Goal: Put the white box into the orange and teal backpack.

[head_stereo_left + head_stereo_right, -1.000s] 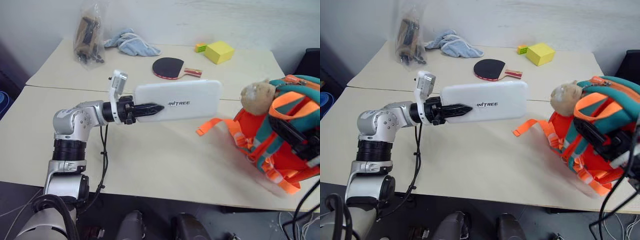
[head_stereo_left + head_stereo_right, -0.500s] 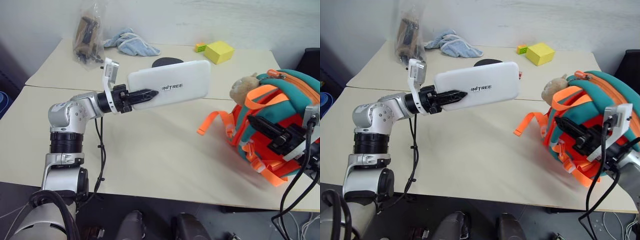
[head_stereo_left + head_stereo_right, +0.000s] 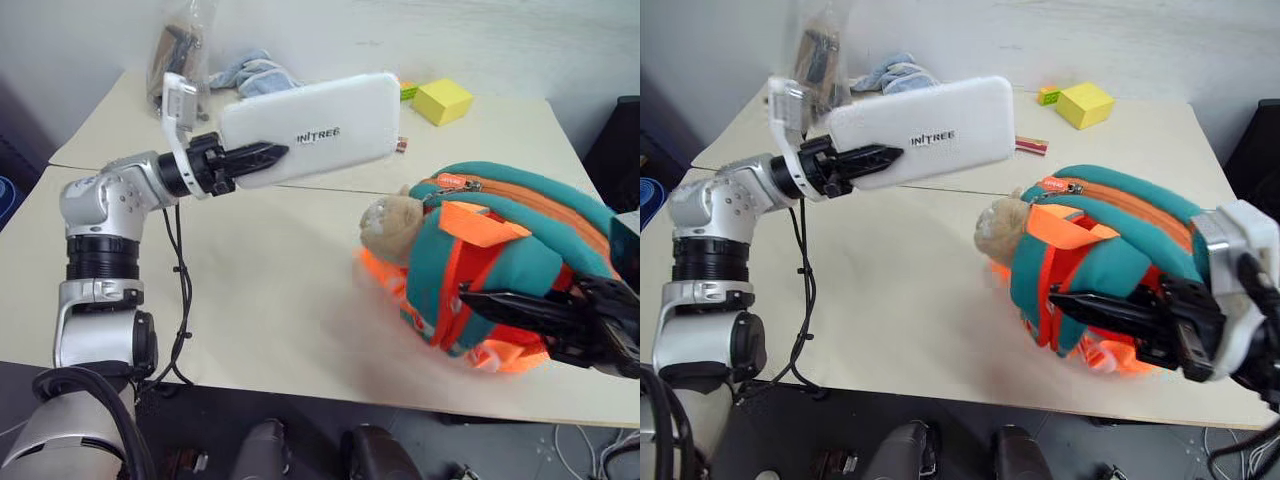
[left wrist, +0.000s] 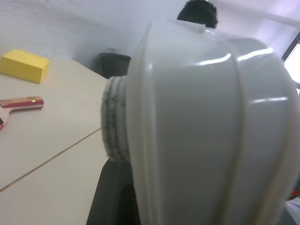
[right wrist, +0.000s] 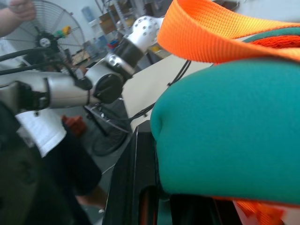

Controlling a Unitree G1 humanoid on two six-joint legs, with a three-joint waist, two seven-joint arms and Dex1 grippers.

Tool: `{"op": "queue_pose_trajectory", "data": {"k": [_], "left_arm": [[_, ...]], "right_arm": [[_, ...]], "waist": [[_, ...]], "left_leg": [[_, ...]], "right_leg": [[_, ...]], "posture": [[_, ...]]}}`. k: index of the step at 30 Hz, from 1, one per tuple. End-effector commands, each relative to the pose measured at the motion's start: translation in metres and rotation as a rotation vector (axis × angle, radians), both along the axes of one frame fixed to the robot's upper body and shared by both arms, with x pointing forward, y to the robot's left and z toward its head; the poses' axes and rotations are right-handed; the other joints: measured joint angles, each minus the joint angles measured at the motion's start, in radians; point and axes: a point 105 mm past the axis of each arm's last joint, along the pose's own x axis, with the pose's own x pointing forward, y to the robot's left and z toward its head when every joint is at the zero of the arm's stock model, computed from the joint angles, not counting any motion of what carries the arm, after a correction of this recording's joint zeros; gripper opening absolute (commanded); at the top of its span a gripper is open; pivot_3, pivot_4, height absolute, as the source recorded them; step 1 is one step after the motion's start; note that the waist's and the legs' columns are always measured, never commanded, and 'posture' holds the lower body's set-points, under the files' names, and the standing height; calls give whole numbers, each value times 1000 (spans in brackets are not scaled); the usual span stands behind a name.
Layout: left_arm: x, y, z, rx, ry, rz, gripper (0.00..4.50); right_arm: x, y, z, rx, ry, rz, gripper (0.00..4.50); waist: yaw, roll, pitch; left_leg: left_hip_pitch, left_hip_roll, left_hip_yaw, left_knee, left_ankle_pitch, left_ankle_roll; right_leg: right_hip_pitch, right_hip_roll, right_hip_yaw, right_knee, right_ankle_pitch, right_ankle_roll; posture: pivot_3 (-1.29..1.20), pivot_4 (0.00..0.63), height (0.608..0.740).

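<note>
Black fingers of the left gripper (image 3: 262,157) are clamped on one end of the white box (image 3: 305,128), holding it up in the air, long side roughly level and tilted slightly upward, lettering facing the head camera. The box hangs above the far half of the table (image 3: 260,300), clear of the surface. The right gripper (image 3: 1090,308) is closed on the backpack (image 3: 505,270) — its 2 fingers pinch a teal strap at the near side. The backpack is held roughly upright at the table's near right edge, teal top and zipper uppermost, its plush head (image 3: 388,226) pointing toward the box. Box and backpack are apart. Behind them sit a yellow block (image 3: 441,101), a paddle handle (image 3: 1031,146), a blue cloth (image 3: 250,72) and a plastic bag (image 3: 172,50).
</note>
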Motion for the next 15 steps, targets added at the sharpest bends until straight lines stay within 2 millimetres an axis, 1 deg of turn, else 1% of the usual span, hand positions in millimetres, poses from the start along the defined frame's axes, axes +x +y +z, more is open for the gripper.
{"op": "queue_pose_trajectory", "data": {"k": [1, 4, 8, 11, 15], "left_arm": [[-25, 3, 14, 62, -110, -153, 1195], [-31, 4, 6, 142, -135, -202, 1195], [-25, -1, -1, 216, -178, -225, 1195], [-19, -12, -5, 262, -217, -257, 1195], [-13, -30, -5, 263, -245, -298, 1195]], "right_arm": [[-12, -13, 17, 30, -26, 5, 23], [-10, -23, 13, 8, -5, -46, 23], [-12, -32, 5, -5, 27, -73, 23], [-14, -39, 2, -14, 39, -92, 23], [-16, -44, 0, -25, 42, -105, 23]], "waist": [[-1, 0, 0], [1, 0, 0], [6, -1, 0], [7, -1, 1], [15, -2, 1]], "left_leg": [[0, 0, 0, 0, 0, 0], [0, 0, 0, 0, 0, 1], [0, 0, 0, 1, 0, 1], [0, 0, 0, 0, -3, 6], [-2, 0, 0, 1, -3, 6]], "right_leg": [[0, 0, 0, 0, 0, 0], [0, 0, 0, -1, 0, 0], [0, 0, 0, -3, 0, 0], [0, 0, 0, -3, 0, 0], [-1, 0, 0, -2, 0, 0]], "posture": [[0, 150, 740], [0, 150, 740], [0, 150, 740], [0, 150, 740], [0, 150, 740]]}}
